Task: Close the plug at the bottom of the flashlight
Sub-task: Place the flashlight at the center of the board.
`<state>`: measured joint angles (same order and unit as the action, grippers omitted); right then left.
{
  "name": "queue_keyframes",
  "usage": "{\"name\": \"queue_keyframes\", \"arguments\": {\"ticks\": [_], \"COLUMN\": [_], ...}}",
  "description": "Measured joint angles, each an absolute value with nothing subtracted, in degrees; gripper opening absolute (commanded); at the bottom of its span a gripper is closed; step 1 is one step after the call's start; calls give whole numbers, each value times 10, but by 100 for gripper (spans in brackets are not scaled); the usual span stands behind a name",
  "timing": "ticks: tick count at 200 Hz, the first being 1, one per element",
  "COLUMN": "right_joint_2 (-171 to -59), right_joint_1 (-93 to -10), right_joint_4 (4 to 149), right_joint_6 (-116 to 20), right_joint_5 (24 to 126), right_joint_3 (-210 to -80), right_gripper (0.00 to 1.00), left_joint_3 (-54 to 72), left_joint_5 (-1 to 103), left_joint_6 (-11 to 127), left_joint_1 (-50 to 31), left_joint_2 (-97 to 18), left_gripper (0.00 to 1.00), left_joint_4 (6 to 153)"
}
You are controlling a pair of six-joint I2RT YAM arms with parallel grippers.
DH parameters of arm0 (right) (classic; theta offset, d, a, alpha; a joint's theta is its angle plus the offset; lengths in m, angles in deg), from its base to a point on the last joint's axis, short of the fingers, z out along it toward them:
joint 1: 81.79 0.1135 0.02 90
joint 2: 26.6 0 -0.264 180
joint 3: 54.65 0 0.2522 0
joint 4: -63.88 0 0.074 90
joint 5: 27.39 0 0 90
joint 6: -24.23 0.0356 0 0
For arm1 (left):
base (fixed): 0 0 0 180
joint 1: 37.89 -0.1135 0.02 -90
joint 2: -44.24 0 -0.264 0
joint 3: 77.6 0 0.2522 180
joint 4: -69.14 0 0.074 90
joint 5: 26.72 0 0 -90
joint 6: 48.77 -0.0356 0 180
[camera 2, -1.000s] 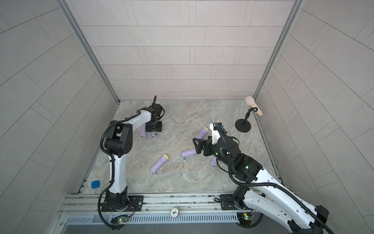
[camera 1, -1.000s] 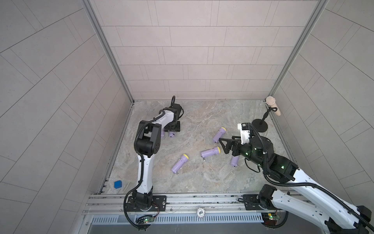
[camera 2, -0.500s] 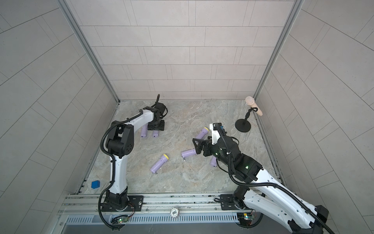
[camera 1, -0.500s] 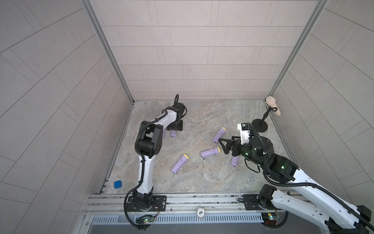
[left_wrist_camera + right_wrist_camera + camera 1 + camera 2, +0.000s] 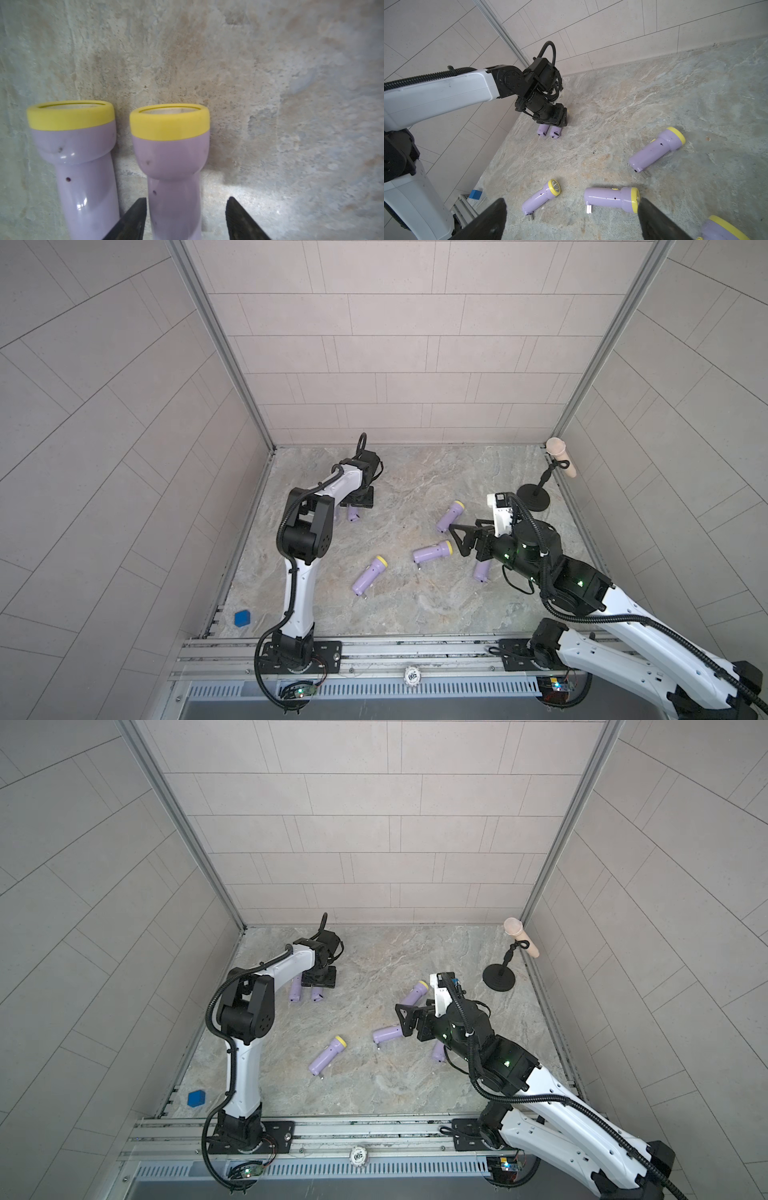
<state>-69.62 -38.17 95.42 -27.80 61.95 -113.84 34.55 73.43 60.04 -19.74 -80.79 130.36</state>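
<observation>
**Two flashlights parked far left, the next one lies under the right claw**

In both top views the left gripper [image 5: 358,501] sits low by the far left wall over a lilac plastic flashlight with a yellow rim [image 5: 317,992] and its matching neighbour [image 5: 296,989], which lie side by side. The right gripper [image 5: 456,540] hangs over the head end of a middle lilac flashlight [image 5: 430,553] on the grey marbled tabletop [image 5: 415,614].

In the left wrist view the jaws stand half open astride the rimmed flashlight [image 5: 172,166]. One finger [image 5: 135,218] is slotted between it and the neighbour [image 5: 83,166]. The other stands clear with table showing, so nothing is clamped.

In the right wrist view the right gripper [image 5: 571,201] is spread wide and empty. The middle flashlight [image 5: 610,199] lies below it, and its small white plug [image 5: 589,209] juts from the base.

The far pair's bases look flush, so that pair seems finished and the middle flashlight seems next. The right claw would need to descend and close on the barrel, leaving the base free for pressing the plug home
</observation>
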Motion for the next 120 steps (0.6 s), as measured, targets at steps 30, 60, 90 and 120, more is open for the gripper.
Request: {"name": "queue_keyframes", "arguments": {"ticks": [30, 60, 90, 120], "right_joint_2": [-697, -697, -697, -697], "right_joint_1": [-382, -382, -382, -380], "right_joint_4": [954, 954, 954, 954], "right_joint_6": [-278, -278, -278, -278], "right_joint_5": [619, 619, 620, 620], "right_joint_3": [-1138, -1139, -1138, -1138], "right_gripper": [99, 100, 100, 100], "left_joint_3": [345, 345, 345, 346], "left_joint_5": [734, 733, 730, 729], "left_joint_6": [600, 601, 603, 605], "left_joint_1": [-197, -197, -197, -194], "left_joint_2": [-808, -808, -808, -808], "left_gripper": [65, 65, 65, 65], "left_joint_4": [1304, 1304, 1304, 1304]}}
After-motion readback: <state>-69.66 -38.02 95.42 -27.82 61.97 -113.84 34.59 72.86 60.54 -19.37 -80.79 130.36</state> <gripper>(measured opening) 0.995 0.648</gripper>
